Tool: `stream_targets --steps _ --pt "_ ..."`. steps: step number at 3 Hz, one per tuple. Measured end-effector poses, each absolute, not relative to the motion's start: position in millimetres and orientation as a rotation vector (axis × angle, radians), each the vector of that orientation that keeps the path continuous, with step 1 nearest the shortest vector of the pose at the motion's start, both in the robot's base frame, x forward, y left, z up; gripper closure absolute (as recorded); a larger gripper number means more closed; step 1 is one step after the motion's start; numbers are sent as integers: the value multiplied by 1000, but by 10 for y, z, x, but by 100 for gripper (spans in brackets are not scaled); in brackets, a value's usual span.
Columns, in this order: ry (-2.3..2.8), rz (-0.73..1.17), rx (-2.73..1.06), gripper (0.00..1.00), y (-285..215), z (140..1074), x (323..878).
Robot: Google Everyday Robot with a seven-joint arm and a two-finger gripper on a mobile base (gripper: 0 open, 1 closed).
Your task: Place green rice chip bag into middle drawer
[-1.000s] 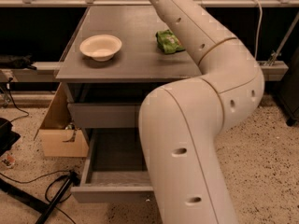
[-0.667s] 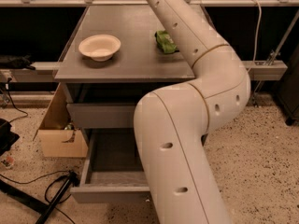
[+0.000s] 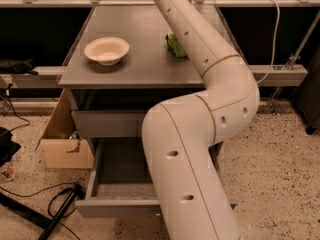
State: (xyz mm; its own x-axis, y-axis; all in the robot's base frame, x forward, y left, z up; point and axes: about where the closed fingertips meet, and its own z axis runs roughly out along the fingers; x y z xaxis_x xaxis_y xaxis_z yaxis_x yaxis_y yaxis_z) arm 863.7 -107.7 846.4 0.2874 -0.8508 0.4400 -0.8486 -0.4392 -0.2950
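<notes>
Half the green rice chip bag [image 3: 174,45] shows, lengthwise front-to-back on tabletop [image 3: 140,70] — gripper unseen behind the arm

The green rice chip bag [image 3: 173,45] is seen lying crumpled on the tabletop at 12 o'clock, partly hidden by the arm; the middle drawer [image 3: 119,165], a plain grey tray, is pulled open at 7 o'clock; the gripper is hidden behind the arm.

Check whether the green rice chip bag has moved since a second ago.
No. The green rice chip bag keeps its spot right of the bowl; only the arm has swung left, covering more of it. The hand is out of view.
</notes>
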Motion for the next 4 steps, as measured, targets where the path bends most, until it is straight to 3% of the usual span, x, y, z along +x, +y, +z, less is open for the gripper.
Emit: stream_targets --steps 1,2,4 --pt "1661 -864 -2517 65 -1077 8464 8637" --pt "1654 -868 -2516 95 -1072 8476 8644" --pt "1551 -838 -2507 100 -1008 8734 8554"
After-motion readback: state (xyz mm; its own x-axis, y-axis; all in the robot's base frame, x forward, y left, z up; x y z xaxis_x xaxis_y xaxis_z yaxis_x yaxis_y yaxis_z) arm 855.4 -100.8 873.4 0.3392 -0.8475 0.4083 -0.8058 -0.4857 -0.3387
